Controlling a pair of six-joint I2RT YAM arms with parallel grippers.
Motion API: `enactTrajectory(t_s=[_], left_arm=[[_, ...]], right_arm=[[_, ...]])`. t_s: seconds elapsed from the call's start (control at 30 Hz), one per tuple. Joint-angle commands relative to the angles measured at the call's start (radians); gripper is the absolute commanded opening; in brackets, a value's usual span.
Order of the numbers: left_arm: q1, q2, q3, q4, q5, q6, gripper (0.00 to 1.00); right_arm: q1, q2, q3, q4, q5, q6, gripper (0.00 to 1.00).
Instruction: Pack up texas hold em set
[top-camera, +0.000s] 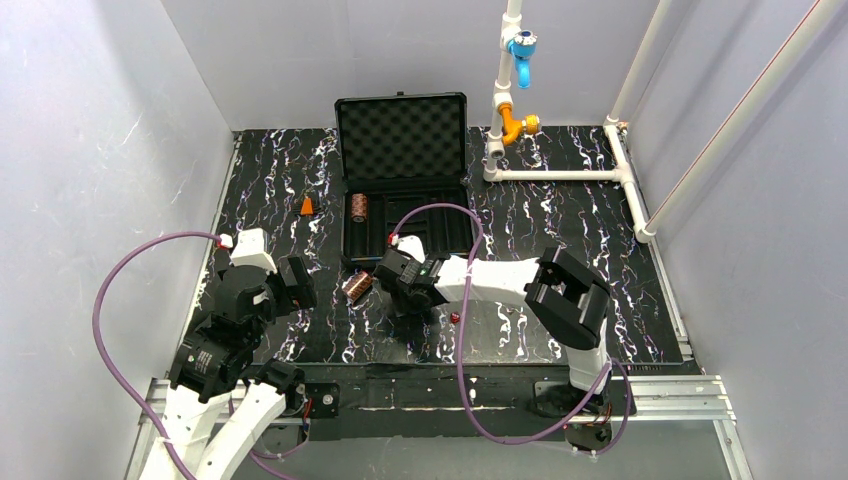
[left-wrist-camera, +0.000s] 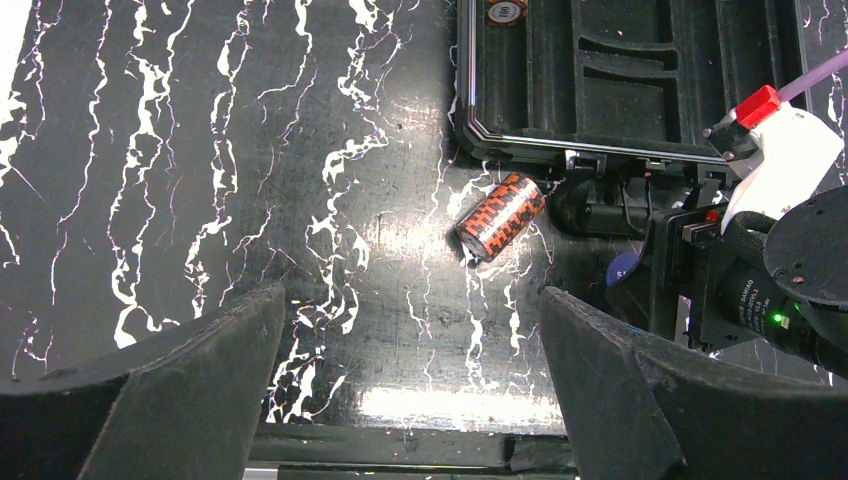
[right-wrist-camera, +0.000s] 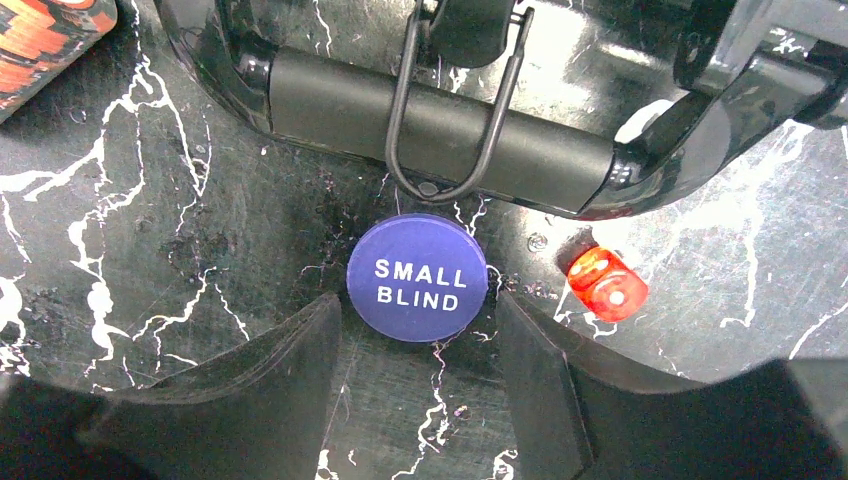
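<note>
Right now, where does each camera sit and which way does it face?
Top external: above and behind the bases, looking down on the open briefcase; left arm and right arm show.
Left wrist: looks down at the lying chip stack; left fingers and the right arm show.
Right wrist: low, facing the briefcase handle and SMALL BLIND disc; right fingers show.
Shared: that chip stack, in all three.

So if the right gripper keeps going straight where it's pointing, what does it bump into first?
Probably the blue SMALL BLIND disc, lying on the table just ahead of the right gripper, in line with the gap between its open jaws. The case handle sits beyond it, though depth is hard to judge.
</note>
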Motion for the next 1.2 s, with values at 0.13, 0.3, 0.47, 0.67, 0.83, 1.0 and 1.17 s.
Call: enactTrajectory(t_s=[0.13, 0.3, 0.47, 0.67, 0.83, 1.0, 1.17], left_arm=[[0.004, -0.004, -0.005, -0.02, -0.024, -0.005, 0.98], [0.004, -0.005, -0.005, -0.02, -0.024, -0.004, 0.98], [0.004, -0.009, -0.005, -0.02, -0.023, -0.004, 0.98], [0.003, -0.015, -0.006, -0.02, -0.024, -0.004, 0.98], [0.004, -0.013, -0.006, -0.021, -0.024, -0.004, 0.98], [0.005, -0.017, -0.006, -0.02, -0.027, -0.004, 0.98], [0.004, -0.018, -0.006, -0.02, -0.028, -0.005, 0.98]], right_arm=[[0.003, 0.055, -0.02, -0.026, -0.044, 0.014, 0.65], [0.006, 0.073, -0.01, -0.038, -0.043, 0.009, 0.65], [0.027, 0.101, 0.007, -0.066, -0.032, 0.008, 0.65], [0.042, 0.131, 0.019, -0.072, -0.033, 0.012, 0.66], [0.042, 0.141, 0.01, -0.072, -0.033, 0.012, 0.65], [0.042, 0.143, -0.013, -0.068, -0.036, 0.011, 0.62], [0.045, 0.143, -0.011, -0.078, -0.01, 0.002, 0.55]])
